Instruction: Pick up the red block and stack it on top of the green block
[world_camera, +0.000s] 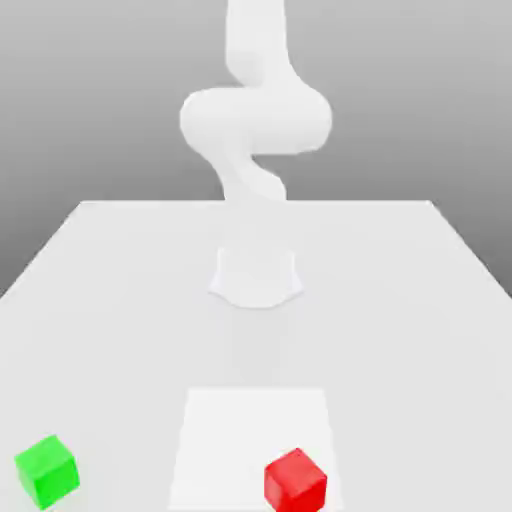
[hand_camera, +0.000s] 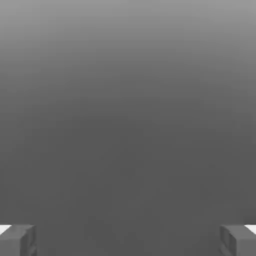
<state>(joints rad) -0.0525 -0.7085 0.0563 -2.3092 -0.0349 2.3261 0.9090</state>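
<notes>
On the white table (world_camera: 110, 300), red block (world_camera: 295, 480) and green block (world_camera: 46, 468) sit well apart; fingers (hand_camera: 17, 240) spread.

One red block (world_camera: 295, 480) and one green block (world_camera: 46, 469) sat on one white table (world_camera: 400, 300), with one white arm (world_camera: 255, 120) behind them.

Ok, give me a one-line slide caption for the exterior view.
White arm stands on a white table, with the green block and red block sitting apart near the front edge.
</notes>
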